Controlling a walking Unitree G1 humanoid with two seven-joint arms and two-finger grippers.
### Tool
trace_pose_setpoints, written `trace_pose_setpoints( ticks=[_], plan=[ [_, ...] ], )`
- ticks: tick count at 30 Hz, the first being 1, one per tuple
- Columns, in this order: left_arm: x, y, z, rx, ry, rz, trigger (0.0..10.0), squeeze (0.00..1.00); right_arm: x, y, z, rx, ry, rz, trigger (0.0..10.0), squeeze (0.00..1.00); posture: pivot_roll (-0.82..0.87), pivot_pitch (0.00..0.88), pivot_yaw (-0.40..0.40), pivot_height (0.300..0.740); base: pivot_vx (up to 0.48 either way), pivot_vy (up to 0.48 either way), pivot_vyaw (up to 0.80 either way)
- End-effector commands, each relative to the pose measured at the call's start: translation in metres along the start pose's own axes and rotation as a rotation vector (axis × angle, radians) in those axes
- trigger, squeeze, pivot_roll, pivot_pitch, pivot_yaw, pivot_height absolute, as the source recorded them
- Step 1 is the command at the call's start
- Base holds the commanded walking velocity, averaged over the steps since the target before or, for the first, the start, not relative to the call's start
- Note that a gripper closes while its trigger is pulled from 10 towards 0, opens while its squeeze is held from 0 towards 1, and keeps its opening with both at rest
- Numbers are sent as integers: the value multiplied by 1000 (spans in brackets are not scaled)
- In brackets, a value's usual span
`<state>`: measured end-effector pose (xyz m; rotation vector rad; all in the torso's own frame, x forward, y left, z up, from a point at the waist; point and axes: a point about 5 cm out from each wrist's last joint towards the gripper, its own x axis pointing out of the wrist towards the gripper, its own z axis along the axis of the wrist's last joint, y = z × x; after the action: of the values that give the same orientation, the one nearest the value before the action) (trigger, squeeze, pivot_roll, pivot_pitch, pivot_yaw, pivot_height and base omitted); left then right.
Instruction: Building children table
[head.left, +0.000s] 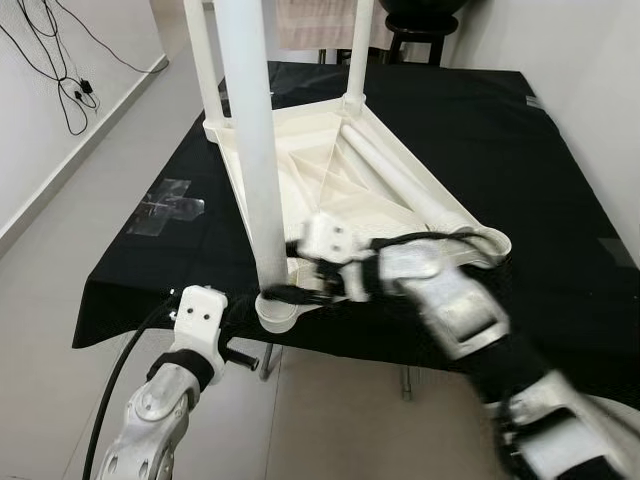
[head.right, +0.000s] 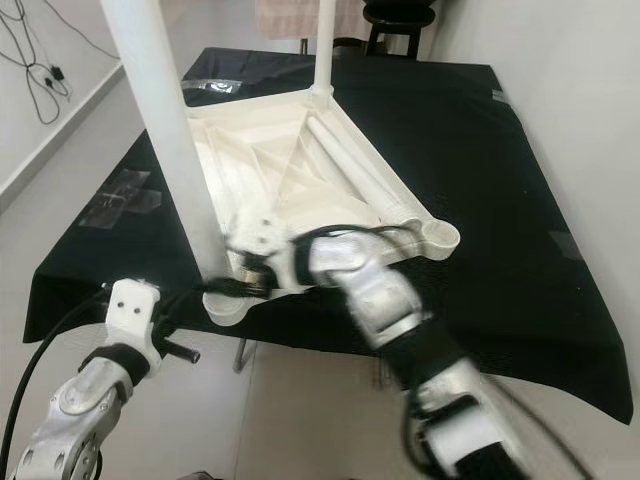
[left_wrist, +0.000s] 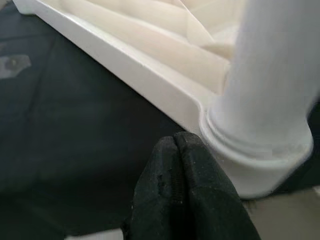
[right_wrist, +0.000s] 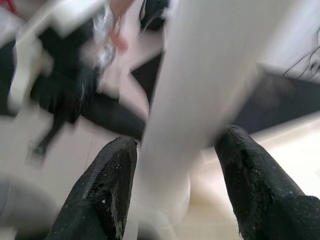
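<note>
Tabletop: white plastic children's table (head.left: 340, 170), upside down at the black worktop's (head.left: 520, 140) near edge for fitting legs.
Right pincer (head.left: 297, 270): spread around near-corner white leg (head.left: 252, 150), moving.
Left pincer (left_wrist: 182, 192): clenched, empty, beside socket.

A white children's table (head.right: 300, 170) lies upside down on the black tabletop (head.right: 480, 200), its near corner at the front edge. The right hand (head.right: 243, 283) reaches to the upright leg (head.right: 165, 140) there.

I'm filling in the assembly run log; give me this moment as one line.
stage: leg fitting | right tool: open, straddling near leg | left tool: shut, by corner socket | upturned tabletop: on black-covered table
</note>
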<state>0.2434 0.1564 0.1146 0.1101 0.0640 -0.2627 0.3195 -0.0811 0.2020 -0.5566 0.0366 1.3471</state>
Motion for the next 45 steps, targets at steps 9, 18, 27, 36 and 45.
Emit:
trace_pose_setpoints(
  ticks=[9, 18, 27, 36, 45],
  plan=[
    [-15, -6, -4, 35, 28, -19, 10000, 0, -25, -13, -26, -17, 135, 59, 10000, 0, 116, 102, -28, 740, 0, 0, 0],
    [-18, -8, -6, 44, 40, -23, 10000, 0, -23, -37, -54, -179, 493, -62, 10000, 0, 117, 104, -30, 740, 0, 0, 0],
    [-21, -11, -5, 47, 43, -26, 10000, 0, -13, -41, -53, -214, 577, 55, 10000, 0, 130, 110, -48, 740, 0, 0, 0],
    [-22, -12, -5, 39, 43, -16, 10000, 0, -14, -49, -52, -223, 638, 91, 0, 0, 128, 116, -66, 740, 0, 0, 0],
    [-22, -14, -4, 39, 41, -18, 10000, 0, 12, -45, -49, -139, 562, 50, 0, 0, 125, 118, -68, 740, 0, 0, 0]
  ],
)
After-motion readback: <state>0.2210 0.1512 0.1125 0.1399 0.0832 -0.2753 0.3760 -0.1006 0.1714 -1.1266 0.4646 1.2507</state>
